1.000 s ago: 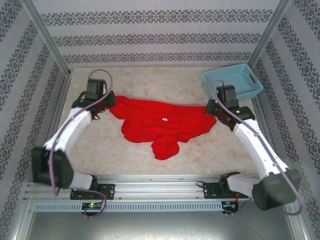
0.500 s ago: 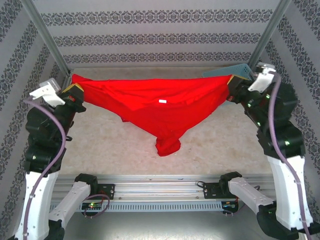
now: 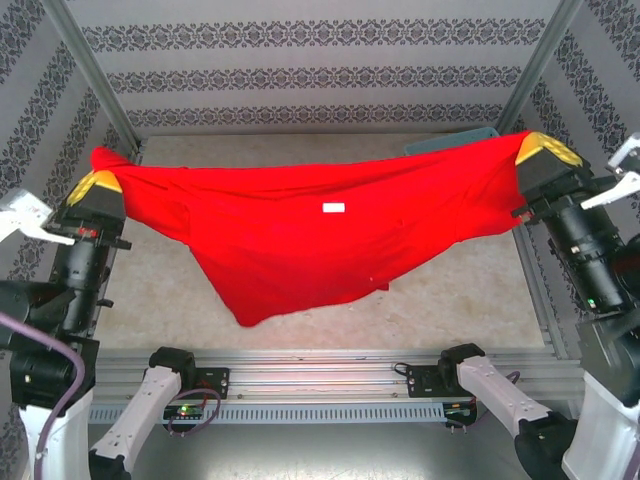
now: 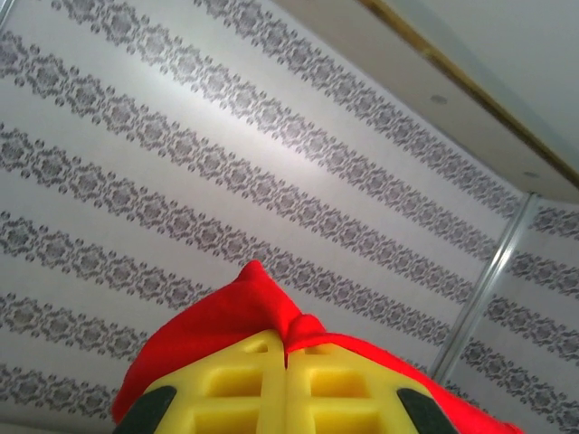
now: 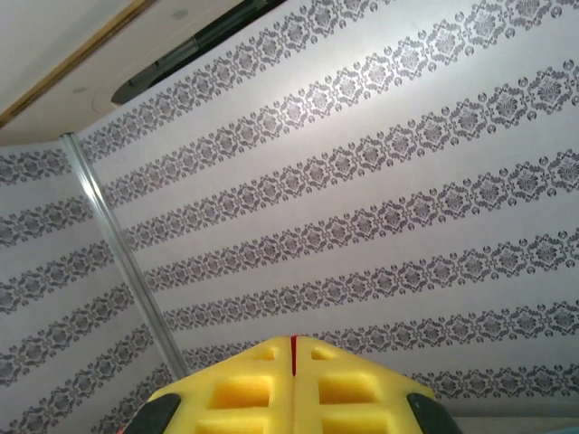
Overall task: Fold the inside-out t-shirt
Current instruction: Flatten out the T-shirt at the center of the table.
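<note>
Lifted and spread since half a second ago: both arms stand higher and wider apart, and the sagging drape between them has become a broad taut sheet.

1. Basket point(image 3: 445, 146), light blue plastic. Only a sliver of its rim peeks above the t-shirt's top edge, toward the shirt's right end. The cloth blocks the rest, so its contents cannot be told.
2. Inside-out t-shirt point(image 3: 300, 230), plain bright red. Held in the air above the bench point(image 3: 450, 300), its top edge nearly straight, its lower edge drooping to a point left of its middle. A small white tag point(image 3: 334, 208) sits near its centre.
3. Left gripper point(image 3: 97, 183), at the t-shirt's left corner, yellow pads pressed together and pinching the cloth. In the left wrist view, red fabric point(image 4: 235, 307) bulges over the closed pads point(image 4: 235, 380).
4. Right gripper point(image 3: 538, 150), at the t-shirt's right corner, likewise clamped on it. In the right wrist view, a thin red line shows in the seam between the pads point(image 5: 244, 393).
5. Patterned wallpaper point(image 3: 300, 80), striped, behind and either side of the t-shirt.
6. Metal rail point(image 3: 320, 375), below the t-shirt, carrying both arm bases.
</note>
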You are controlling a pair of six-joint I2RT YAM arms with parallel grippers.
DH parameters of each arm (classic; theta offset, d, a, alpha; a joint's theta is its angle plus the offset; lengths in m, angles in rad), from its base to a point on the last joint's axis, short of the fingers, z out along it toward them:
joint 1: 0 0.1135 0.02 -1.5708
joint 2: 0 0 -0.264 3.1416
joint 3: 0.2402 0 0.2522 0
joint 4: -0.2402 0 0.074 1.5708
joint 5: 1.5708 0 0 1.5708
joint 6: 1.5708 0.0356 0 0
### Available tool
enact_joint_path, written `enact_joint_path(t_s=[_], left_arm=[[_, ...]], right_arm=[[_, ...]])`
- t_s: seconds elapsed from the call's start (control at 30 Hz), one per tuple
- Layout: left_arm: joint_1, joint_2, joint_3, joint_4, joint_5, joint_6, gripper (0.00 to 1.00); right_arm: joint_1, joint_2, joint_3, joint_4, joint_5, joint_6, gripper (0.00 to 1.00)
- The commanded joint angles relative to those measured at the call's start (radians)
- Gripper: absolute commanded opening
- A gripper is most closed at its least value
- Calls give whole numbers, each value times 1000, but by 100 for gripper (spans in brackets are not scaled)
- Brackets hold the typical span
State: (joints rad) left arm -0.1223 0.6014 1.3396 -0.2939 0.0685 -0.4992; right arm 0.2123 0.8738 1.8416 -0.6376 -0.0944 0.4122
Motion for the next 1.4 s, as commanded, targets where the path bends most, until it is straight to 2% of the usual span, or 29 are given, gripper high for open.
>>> enact_joint_path(t_s=[0.0, 0.2, 0.37, 0.5, 0.6, 0.77, 1.0, 1.17, 1.2, 1.23, 1.33, 1.37], left_arm=[[4, 134, -27, -7, -77, -10, 0], [4, 431, -60, -64, -256, 11, 0], [6, 702, -111, -9, -301, -23, 0], [14, 952, -65, 1, -334, -49, 0], [15, 1114, -6, 9, -358, -35, 0], [40, 1280, 61, 56, -351, -50, 0], [96, 1468, 246, 36, -257, -75, 0], [117, 1599, 435, -38, -200, -71, 0], [122, 1630, 478, -57, -187, -72, 3], [125, 1664, 532, -86, -171, -73, 10], [135, 1751, 724, -213, -108, -44, 47], [135, 1768, 792, -278, -101, -26, 55]], right_arm=[[7, 133, -35, 44, 80, -30, 0], [9, 340, -186, 135, 138, -40, 0], [17, 551, -304, 237, 154, -18, 0], [25, 764, -290, 279, 172, 0, 0], [25, 927, -204, 248, 213, 2, 0], [5, 1119, -43, 197, 227, 17, 0], [-26, 1346, 269, 77, 224, 41, 0], [-45, 1510, 517, 1, 212, 55, 0], [-50, 1544, 566, -11, 202, 60, 0], [-55, 1569, 610, -22, 190, 63, 0], [-69, 1645, 761, -89, 177, 67, 33], [-71, 1653, 792, -116, 183, 61, 42]])
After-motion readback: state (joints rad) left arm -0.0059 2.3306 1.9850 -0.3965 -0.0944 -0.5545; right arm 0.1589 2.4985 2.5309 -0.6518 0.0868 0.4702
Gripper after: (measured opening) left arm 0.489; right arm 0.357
